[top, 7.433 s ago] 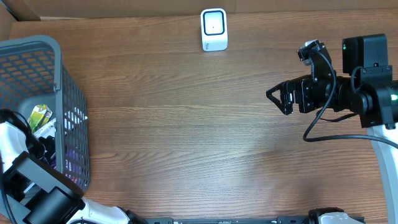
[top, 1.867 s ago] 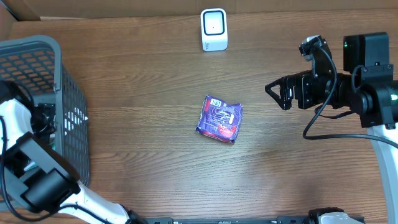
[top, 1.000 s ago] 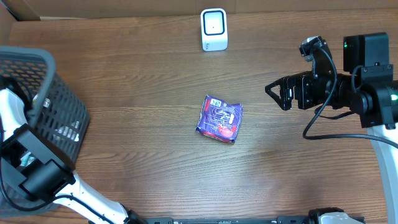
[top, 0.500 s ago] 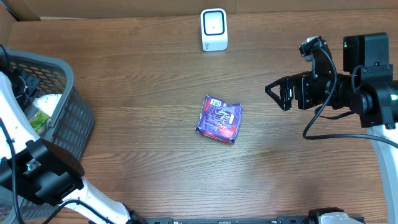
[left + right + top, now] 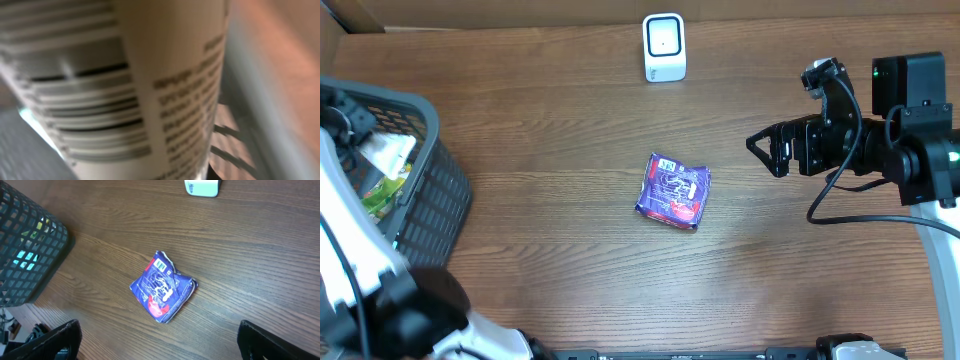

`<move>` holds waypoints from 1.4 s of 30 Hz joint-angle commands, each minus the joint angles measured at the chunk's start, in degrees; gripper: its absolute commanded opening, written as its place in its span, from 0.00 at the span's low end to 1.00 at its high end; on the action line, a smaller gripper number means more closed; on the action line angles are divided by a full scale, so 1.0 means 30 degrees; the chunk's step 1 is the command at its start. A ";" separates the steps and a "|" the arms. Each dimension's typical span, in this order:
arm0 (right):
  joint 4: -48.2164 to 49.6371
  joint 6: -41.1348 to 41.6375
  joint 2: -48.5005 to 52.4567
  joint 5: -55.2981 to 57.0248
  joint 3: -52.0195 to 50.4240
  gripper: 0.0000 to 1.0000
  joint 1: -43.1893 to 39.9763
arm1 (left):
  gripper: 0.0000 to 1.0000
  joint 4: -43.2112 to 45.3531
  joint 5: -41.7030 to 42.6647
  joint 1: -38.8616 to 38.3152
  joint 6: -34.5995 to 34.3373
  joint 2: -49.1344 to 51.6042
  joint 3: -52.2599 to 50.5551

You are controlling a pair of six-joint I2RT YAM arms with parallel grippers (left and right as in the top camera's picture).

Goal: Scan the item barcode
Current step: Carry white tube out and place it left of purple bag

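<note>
My left gripper (image 5: 355,125) is over the grey basket (image 5: 432,205) at the far left, shut on a white item (image 5: 388,150). That item fills the left wrist view, where its printed barcode (image 5: 85,107) and small text show blurred and very close; the fingers themselves are hidden there. A purple packet (image 5: 673,190) with a red patch lies flat mid-table, its small barcode label (image 5: 160,265) facing up. The white scanner (image 5: 664,47) stands at the far edge. My right gripper (image 5: 765,150) hovers open to the packet's right, nothing between its fingers (image 5: 60,337).
The basket holds a green-yellow pack (image 5: 375,190) and other goods, and its mesh wall (image 5: 27,245) shows at the left in the right wrist view. A cardboard wall (image 5: 520,12) runs along the table's far edge.
The purple packet came onto the table several seconds back. In the last second the basket shifted and tilted, and my left arm rose with the white item. The right arm held still.
</note>
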 commanded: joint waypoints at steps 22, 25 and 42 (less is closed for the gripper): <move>0.0131 0.0073 -0.0007 -0.0175 0.0452 1.00 -0.0044 | 0.04 -0.1027 0.4896 -1.1016 0.8794 -0.2492 -0.4226; 0.0146 0.0073 0.0000 -0.0168 0.0452 1.00 -0.0044 | 0.04 -0.0597 0.4896 -1.1948 0.9471 -0.0750 -0.5034; 0.0109 0.0073 0.0867 -0.0175 0.0452 1.00 -0.0044 | 0.04 0.2951 0.5173 -1.5416 1.0091 0.8145 -0.5209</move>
